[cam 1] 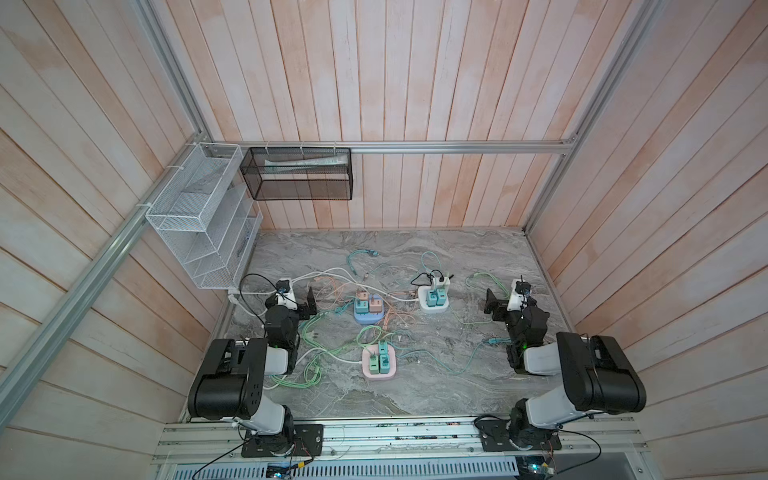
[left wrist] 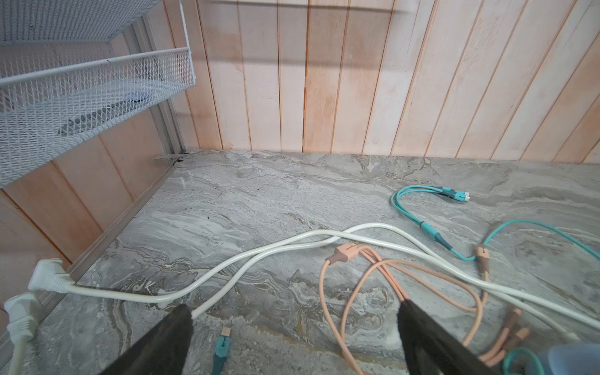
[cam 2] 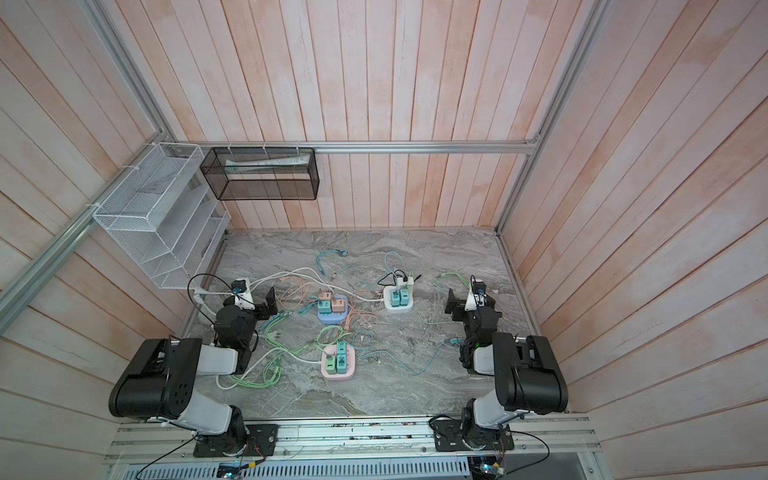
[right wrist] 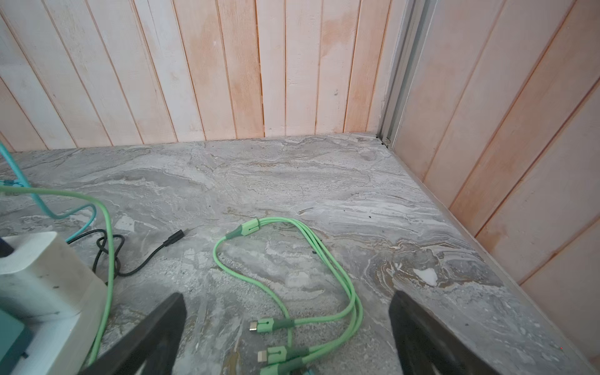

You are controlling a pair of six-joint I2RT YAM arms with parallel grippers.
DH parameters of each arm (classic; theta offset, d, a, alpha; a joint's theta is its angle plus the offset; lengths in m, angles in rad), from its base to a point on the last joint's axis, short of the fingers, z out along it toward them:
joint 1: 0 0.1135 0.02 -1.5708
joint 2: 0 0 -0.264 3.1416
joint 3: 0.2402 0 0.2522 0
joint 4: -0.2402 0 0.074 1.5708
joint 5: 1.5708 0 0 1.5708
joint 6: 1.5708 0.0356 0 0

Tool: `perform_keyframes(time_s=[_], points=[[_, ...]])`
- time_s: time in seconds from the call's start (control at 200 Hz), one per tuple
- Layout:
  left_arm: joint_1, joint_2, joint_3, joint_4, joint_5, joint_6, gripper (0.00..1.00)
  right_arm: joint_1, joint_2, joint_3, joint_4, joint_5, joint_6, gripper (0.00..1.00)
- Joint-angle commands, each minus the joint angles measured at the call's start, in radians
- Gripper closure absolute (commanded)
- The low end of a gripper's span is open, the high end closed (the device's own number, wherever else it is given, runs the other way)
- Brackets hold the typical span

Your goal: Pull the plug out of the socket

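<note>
Left tool, right tool agape; white socket cut off.

The table lies bare along the back wall and at the middle of the near edge — open passage there. Between the blue socket block, the pink socket block and the white socket block, loose cords cross the surface, thickest on the left. A white wire rack overhangs the far left corner.
</note>
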Motion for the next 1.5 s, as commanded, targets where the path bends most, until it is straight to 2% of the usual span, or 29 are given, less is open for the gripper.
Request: perform_keyframes(time_s=[0.0, 0.765, 0.87, 0.9, 0.97, 1.005, 1.065, 1.155, 1.215, 1.39, 1.496], points=[[0.004, -0.002, 0.012, 0.003, 0.014, -0.009, 0.0, -0.001, -0.011, 0.016, -0.011, -0.011, 0.004, 0.02], [0.005, 0.0, 0.013, 0.001, 0.015, -0.009, 0.0, -0.001, -0.011, 0.018, -0.014, -0.011, 0.003, 0.02], [0.005, -0.011, 0.017, 0.017, 0.002, -0.015, 0.0, -0.001, -0.014, 0.016, 0.016, 0.012, 0.018, 0.07], [0.004, -0.058, 0.053, -0.085, -0.005, -0.018, 0.0, -0.003, -0.034, 0.028, 0.002, 0.022, 0.029, 0.07], [0.005, -0.18, 0.194, -0.451, -0.043, -0.057, 0.0, -0.002, -0.148, 0.126, -0.299, 0.017, 0.033, 0.08], [0.004, -0.227, 0.245, -0.554, -0.045, -0.09, 0.0, -0.002, -0.201, 0.159, -0.423, -0.024, 0.027, 0.07], [-0.001, -0.306, 0.3, -0.678, -0.023, -0.123, 0.0, -0.001, -0.268, 0.173, -0.505, -0.091, 0.054, 0.07], [-0.03, -0.414, 0.32, -0.788, -0.032, -0.164, 0.0, 0.017, -0.364, 0.155, -0.554, -0.209, 0.119, 0.07], [-0.077, -0.488, 0.307, -0.839, -0.062, -0.174, 0.0, 0.067, -0.429, 0.127, -0.562, -0.268, 0.122, 0.08], [-0.243, -0.695, 0.234, -0.975, -0.149, -0.258, 0.0, 0.324, -0.586, 0.121, -0.753, -0.241, 0.044, 0.1], [-0.343, -0.81, 0.199, -1.081, -0.186, -0.313, 0.0, 0.451, -0.673, 0.103, -0.816, -0.226, 0.06, 0.12]])
